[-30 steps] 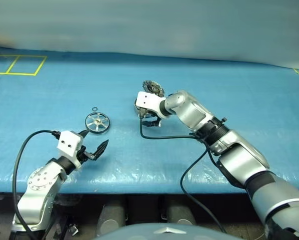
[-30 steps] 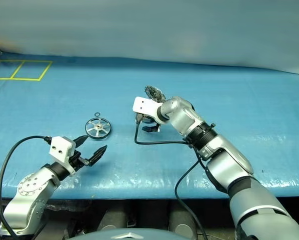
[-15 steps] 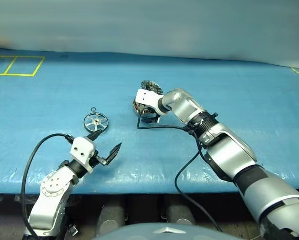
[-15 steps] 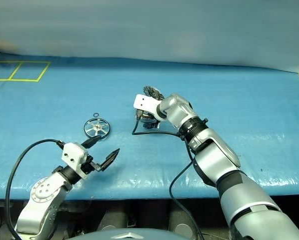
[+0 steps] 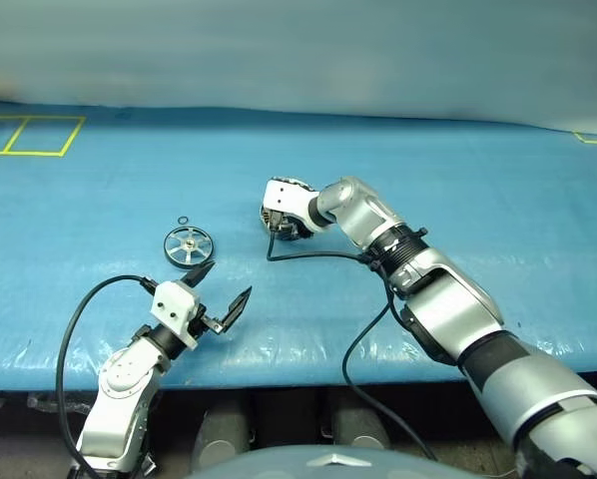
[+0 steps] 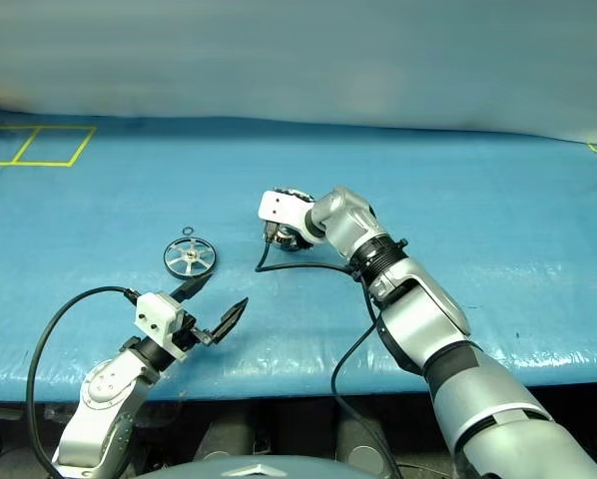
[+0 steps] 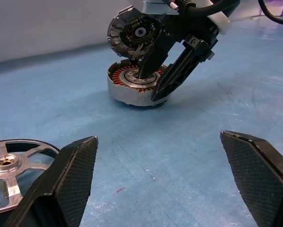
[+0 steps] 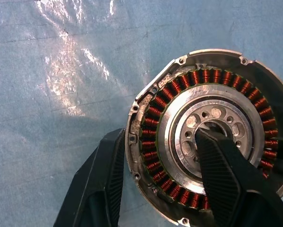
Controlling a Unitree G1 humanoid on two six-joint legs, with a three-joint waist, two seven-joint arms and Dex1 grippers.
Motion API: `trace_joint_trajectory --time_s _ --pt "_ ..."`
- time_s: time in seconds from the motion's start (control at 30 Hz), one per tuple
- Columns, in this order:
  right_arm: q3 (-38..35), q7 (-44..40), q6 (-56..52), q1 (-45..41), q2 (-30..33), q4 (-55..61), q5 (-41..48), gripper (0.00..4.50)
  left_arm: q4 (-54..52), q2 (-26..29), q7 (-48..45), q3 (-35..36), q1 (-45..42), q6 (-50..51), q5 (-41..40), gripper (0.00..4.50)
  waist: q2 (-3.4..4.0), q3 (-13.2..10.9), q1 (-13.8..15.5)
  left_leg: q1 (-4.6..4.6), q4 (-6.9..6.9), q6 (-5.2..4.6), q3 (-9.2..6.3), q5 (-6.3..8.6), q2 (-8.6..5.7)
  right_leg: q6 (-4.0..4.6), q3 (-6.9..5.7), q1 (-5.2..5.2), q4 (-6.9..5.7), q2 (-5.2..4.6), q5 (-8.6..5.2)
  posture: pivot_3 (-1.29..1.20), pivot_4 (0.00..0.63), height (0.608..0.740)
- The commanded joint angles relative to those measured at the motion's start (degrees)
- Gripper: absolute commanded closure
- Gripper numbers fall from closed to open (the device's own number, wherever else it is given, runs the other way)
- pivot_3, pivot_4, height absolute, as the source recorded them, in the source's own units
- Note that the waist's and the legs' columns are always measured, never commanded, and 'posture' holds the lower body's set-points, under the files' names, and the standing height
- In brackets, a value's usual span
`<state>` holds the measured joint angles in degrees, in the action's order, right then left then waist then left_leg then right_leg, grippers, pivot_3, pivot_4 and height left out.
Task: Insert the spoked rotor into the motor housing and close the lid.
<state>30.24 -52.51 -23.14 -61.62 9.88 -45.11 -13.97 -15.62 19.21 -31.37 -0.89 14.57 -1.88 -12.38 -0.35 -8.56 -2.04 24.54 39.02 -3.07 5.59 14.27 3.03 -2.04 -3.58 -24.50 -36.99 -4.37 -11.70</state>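
The spoked rotor (image 5: 190,244) lies flat on the blue mat, a silver wheel with a dark rim. My left gripper (image 5: 224,282) hovers open just in front of it, near the table's front edge, with nothing between its fingers. To the right sits the motor housing (image 7: 139,87), its copper windings ringing a silver hub. The lid (image 7: 132,33) stands open and upright behind it. My right gripper (image 8: 158,135) reaches down onto the housing. One finger sits in the centre hub and the other against the outside wall, so it is shut on that side of the housing.
A tiny black ring (image 5: 183,220) lies just beyond the rotor. The right arm's black cable (image 5: 308,254) trails on the mat in front of the housing. Yellow tape squares (image 5: 29,135) mark the far left. The table's front edge (image 5: 308,359) runs close under the left gripper.
My left gripper has swung to the right along the front edge, staying open. The right gripper's fingers have drawn together on the housing wall. The view has shifted slightly.
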Motion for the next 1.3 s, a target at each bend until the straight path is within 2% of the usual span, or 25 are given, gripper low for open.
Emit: trace_joint_trajectory --time_s 0.03,0.23,0.4,0.6,0.8,0.87,0.93,1.03,1.07,1.23,1.3 --pt "0.47 -3.87 -4.64 5.22 1.10 7.95 0.48 2.55 -0.35 -0.11 -0.06 0.40 0.25 -1.63 -0.27 0.00 -0.01 0.01 0.03 0.00 0.00 0.00 -0.01 0.00 0.01 0.00 -0.01 -0.02 0.00 0.00 0.00 0.00 0.150 0.740" --pt "3.91 -6.65 -15.07 19.33 6.60 32.05 -0.11 2.57 -0.64 0.68 -0.21 2.04 0.98 -1.42 -0.97 0.00 0.08 0.36 0.45 0.05 -0.03 0.01 -0.03 0.15 0.01 -0.02 -0.06 0.01 0.05 -0.02 -0.02 0.00 0.150 0.740" --pt "6.63 -5.16 -23.72 30.92 11.14 48.80 -1.16 2.57 -0.54 0.83 -0.04 2.70 0.96 -1.17 -1.09 0.00 0.21 0.88 0.91 -0.14 -0.03 0.07 -0.14 0.34 0.03 0.16 -0.19 -0.01 0.12 -0.02 -0.30 0.00 0.150 0.740" --pt "7.76 -2.98 -31.80 38.94 13.61 60.64 -0.70 2.57 -0.54 0.64 -0.37 2.56 0.65 -0.71 -1.31 0.00 0.02 1.37 1.35 -0.31 -0.02 0.09 -0.23 0.39 0.01 0.19 -0.23 0.15 0.13 -0.08 -0.37 0.00 0.150 0.740" --pt "7.19 0.05 -35.71 41.44 13.26 63.71 0.32 2.57 0.06 0.14 -0.49 1.95 -0.29 -0.43 -1.29 0.00 -0.20 1.57 1.45 -0.32 -0.02 0.10 -0.26 0.42 -0.01 0.20 -0.24 0.17 0.15 -0.14 -0.38 0.00 0.150 0.740" --pt "6.31 1.05 -36.21 41.11 12.42 63.82 0.99 1.86 0.16 0.10 -0.55 1.88 -0.43 -0.34 -1.15 0.00 -0.23 1.59 1.45 -0.32 -0.02 0.09 -0.26 0.42 -0.02 0.20 -0.24 0.17 0.16 -0.14 -0.38 0.00 0.150 0.740" --pt "5.68 1.80 -37.07 40.74 11.88 64.87 1.85 1.34 0.14 0.07 -0.65 1.89 -0.47 -0.26 -1.22 0.00 -0.22 1.58 1.42 -0.32 -0.02 0.10 -0.28 0.42 0.00 0.22 -0.25 0.17 0.16 -0.14 -0.39 0.00 0.150 0.740" --pt "2.72 4.80 -39.51 39.92 9.83 68.21 2.74 0.25 -0.01 0.10 -0.74 1.90 -0.35 -0.12 -1.28 0.00 -0.16 1.54 1.45 -0.29 -0.03 0.10 -0.29 0.42 0.00 0.22 -0.26 0.14 0.16 -0.15 -0.39 0.00 0.150 0.740" --pt "1.61 5.40 -40.57 39.39 9.43 69.76 3.30 0.04 -0.09 0.09 -0.74 1.89 -0.29 -0.08 -1.28 0.00 -0.12 1.49 1.45 -0.26 -0.02 0.10 -0.31 0.42 0.00 0.23 -0.27 0.12 0.16 -0.15 -0.40 0.00 0.150 0.740" --pt "-5.40 7.44 -46.14 37.60 7.31 78.71 8.39 0.04 -0.61 -0.07 -0.96 1.71 0.17 0.17 -1.59 0.00 -0.04 1.19 1.41 0.13 0.00 0.08 -0.39 0.41 -0.04 0.23 -0.35 -0.14 0.19 -0.15 -0.38 0.00 0.150 0.740" --pt "-10.27 7.89 -48.80 38.39 4.83 83.74 11.74 0.04 -1.04 0.11 -0.97 1.99 0.24 0.48 -1.72 0.00 0.06 1.07 1.39 0.17 -0.01 0.08 -0.40 0.41 -0.04 0.23 -0.35 -0.17 0.20 -0.13 -0.39 0.00 0.150 0.740"
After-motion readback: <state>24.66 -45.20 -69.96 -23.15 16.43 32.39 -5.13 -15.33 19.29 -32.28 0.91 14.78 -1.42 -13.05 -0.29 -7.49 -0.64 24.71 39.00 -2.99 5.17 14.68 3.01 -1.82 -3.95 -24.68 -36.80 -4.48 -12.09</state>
